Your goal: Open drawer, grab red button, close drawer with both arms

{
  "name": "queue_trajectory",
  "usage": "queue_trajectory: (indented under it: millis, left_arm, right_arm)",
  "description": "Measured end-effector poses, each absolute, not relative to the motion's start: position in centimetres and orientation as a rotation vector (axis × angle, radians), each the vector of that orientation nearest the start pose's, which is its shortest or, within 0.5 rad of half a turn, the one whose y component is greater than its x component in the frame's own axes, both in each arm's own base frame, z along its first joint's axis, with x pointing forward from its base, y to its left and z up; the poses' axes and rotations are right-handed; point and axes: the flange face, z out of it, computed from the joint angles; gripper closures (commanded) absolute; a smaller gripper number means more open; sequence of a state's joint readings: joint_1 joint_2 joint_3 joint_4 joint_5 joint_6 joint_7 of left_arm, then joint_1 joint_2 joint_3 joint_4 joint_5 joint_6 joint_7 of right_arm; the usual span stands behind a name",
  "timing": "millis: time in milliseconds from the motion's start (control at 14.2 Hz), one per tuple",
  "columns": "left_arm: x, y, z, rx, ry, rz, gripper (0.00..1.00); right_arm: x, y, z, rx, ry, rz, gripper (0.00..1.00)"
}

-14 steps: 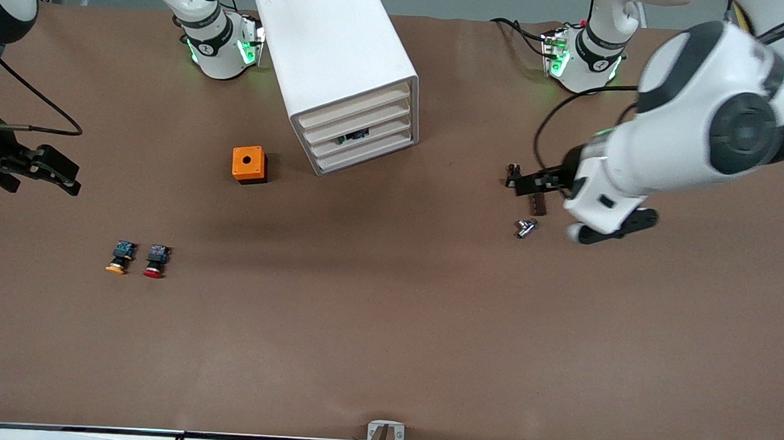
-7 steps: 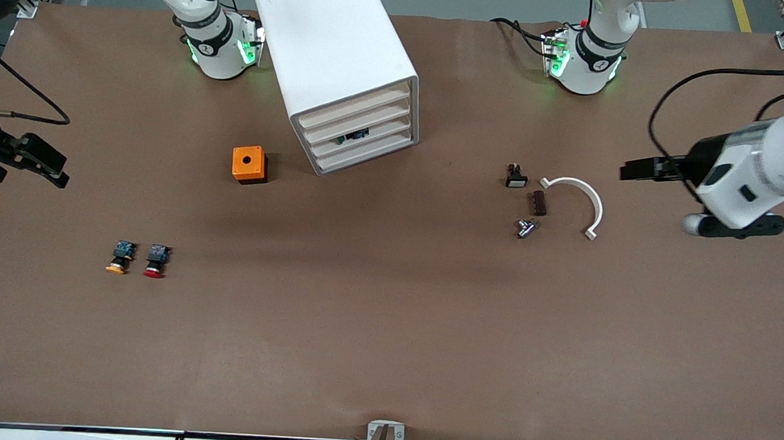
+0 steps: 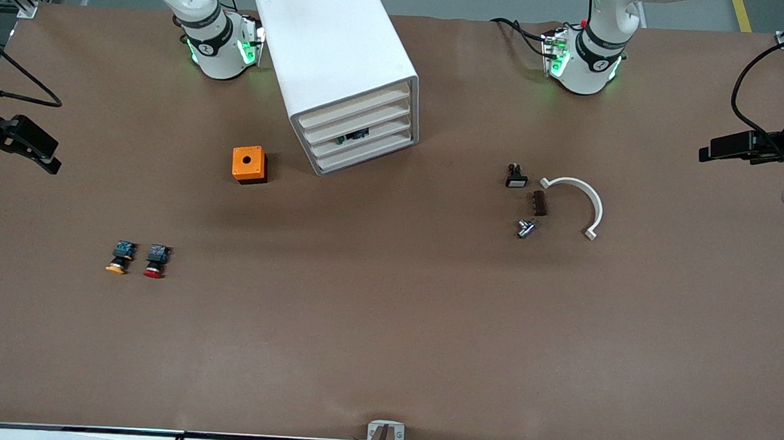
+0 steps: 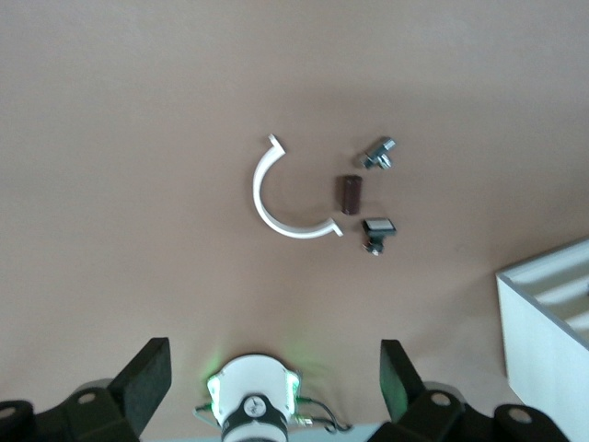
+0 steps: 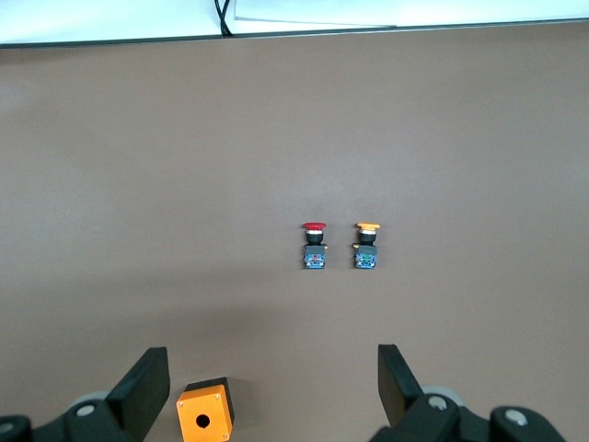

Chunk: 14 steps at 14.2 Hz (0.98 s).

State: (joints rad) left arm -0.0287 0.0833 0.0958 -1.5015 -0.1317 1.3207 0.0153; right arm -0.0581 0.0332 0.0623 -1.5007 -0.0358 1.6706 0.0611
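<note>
Drawer (image 3: 363,137) shut in the white cabinet (image 3: 337,56). Red button (image 3: 155,261) on desk (image 3: 386,327) beside the yellow-capped button (image 3: 119,258), nearer the camera than the orange cube (image 3: 248,164). Left gripper (image 4: 271,373) and right gripper (image 5: 271,373) — both spread, empty, over the desk ends.

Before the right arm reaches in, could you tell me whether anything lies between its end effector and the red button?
Nothing visible does. The right end effector hangs open at the table's edge, and bare table lies between it and the red button. The yellow button sits right beside the red one, close enough to crowd a grasp.
</note>
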Motion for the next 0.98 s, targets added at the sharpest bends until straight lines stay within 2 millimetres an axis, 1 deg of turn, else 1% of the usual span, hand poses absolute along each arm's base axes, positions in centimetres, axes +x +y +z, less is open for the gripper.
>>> queue_trajectory:
  millis: [141, 281, 352, 492, 562, 773, 984]
  left_arm:
    - [54.0, 1.5, 58.5, -3.254, -0.057, 0.308, 0.0]
    - [52.8, 0.4, 57.8, -3.235, -0.022, 0.22, 0.0]
    - [52.4, -0.3, 57.8, -3.208, 0.01, 0.188, 0.0]
    - [52.2, -2.1, 58.7, -3.177, 0.061, 0.116, 0.0]
    - [52.1, -2.6, 59.4, -3.172, 0.072, 0.085, 0.0]
    - [52.0, -2.6, 61.1, -3.172, 0.072, 0.024, 0.0]
    - [52.0, -2.6, 61.5, -3.172, 0.071, 0.011, 0.0]
  right_arm:
    - [57.5, -0.3, 64.9, -3.162, 0.093, -0.221, 0.0]
    - [57.4, -0.4, 65.2, -3.161, 0.099, -0.229, 0.0]
    - [57.3, -0.5, 65.4, -3.161, 0.101, -0.233, 0.0]
    - [57.1, -0.4, 65.7, -3.161, 0.101, -0.243, 0.0]
    - [57.0, -0.4, 65.9, -3.16, 0.101, -0.248, 0.0]
    - [56.9, -0.4, 66.1, -3.16, 0.1, -0.254, 0.0]
    - [56.8, -0.4, 66.1, -3.16, 0.1, -0.254, 0.0]
